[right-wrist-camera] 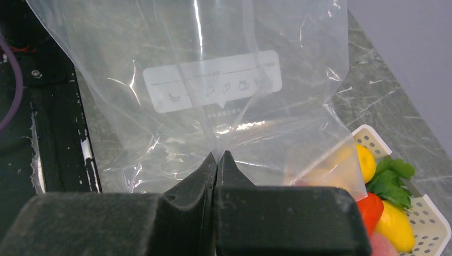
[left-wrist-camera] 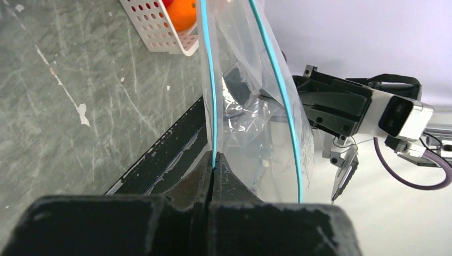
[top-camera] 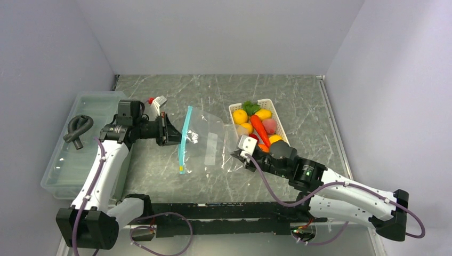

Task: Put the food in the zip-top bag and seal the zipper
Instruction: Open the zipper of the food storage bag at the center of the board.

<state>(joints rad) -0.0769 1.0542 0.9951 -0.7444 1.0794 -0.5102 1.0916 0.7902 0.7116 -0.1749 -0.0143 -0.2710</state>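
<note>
Marbled tabletop (top-camera: 298, 101); zip-top bag (top-camera: 208, 141) stretched between left gripper (top-camera: 175, 133) pinching zipper (top-camera: 184, 141), right gripper (top-camera: 236, 154) pinching opposite end.

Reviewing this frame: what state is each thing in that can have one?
zip-top bag: empty, mouth open, held at both ends.
zipper: unsealed, strips apart.
left pincer: shut on one zipper strip.
right pincer: shut on the bag, opposite its mouth.
food: all in the white basket.

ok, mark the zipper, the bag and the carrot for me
zipper (top-camera: 184, 140), top view, middle of the teal strip.
bag (right-wrist-camera: 213, 88), right wrist view, on its white label panel.
carrot (top-camera: 259, 129), top view, middle of its body, in the basket.
</note>
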